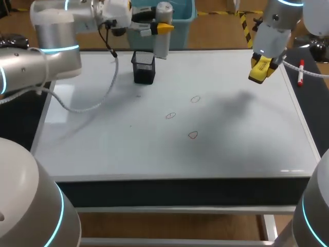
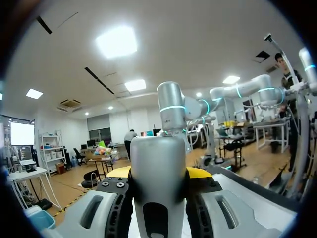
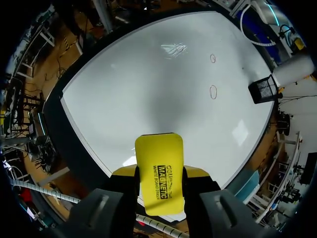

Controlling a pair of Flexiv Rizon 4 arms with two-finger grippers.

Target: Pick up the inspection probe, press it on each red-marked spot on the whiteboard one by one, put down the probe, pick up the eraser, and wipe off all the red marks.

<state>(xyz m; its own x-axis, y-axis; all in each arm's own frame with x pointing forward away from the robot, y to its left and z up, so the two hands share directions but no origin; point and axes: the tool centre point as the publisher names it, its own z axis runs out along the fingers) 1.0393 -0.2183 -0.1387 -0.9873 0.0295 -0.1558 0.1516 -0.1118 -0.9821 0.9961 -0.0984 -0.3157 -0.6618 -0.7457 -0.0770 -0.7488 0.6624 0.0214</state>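
My left gripper (image 2: 158, 174) was clamped on the probe (image 2: 157, 158), a silver-grey cylinder w/ a rounded top, one yellow-tipped finger on each side of it. In the head view that gripper lay roughly level, pointing toward the middle. It held the probe upright at the far edge of the whiteboard (image 1: 103, 134). The probe's lower end was clear of the board. My right gripper (image 3: 159, 174) was clamped on the eraser (image 3: 159, 163), a flat yellow block w/ black print. It was gripped by its two long sides & stuck out ahead of the fingers. In the head view this gripper hung above the board's far right corner, tilted down, w/ the eraser clear of the surface & a soft shadow on the board nearby. Just beside the probe, on its left & nearer me, a black mesh cup (image 1: 144, 67) stood on the board. Three small red marks (image 1: 195, 99), each an open loop, sat near the board's middle: the far mark, a second mark (image 1: 170, 116) nearer & to the left, & a third mark (image 1: 193, 135) nearest me. Both grippers were well apart from them. A grey cable (image 1: 97, 100) drooped from the left arm over the board's left part. A red marker pen (image 1: 300, 73) lay on the dark surface just right of the board, near the right arm.
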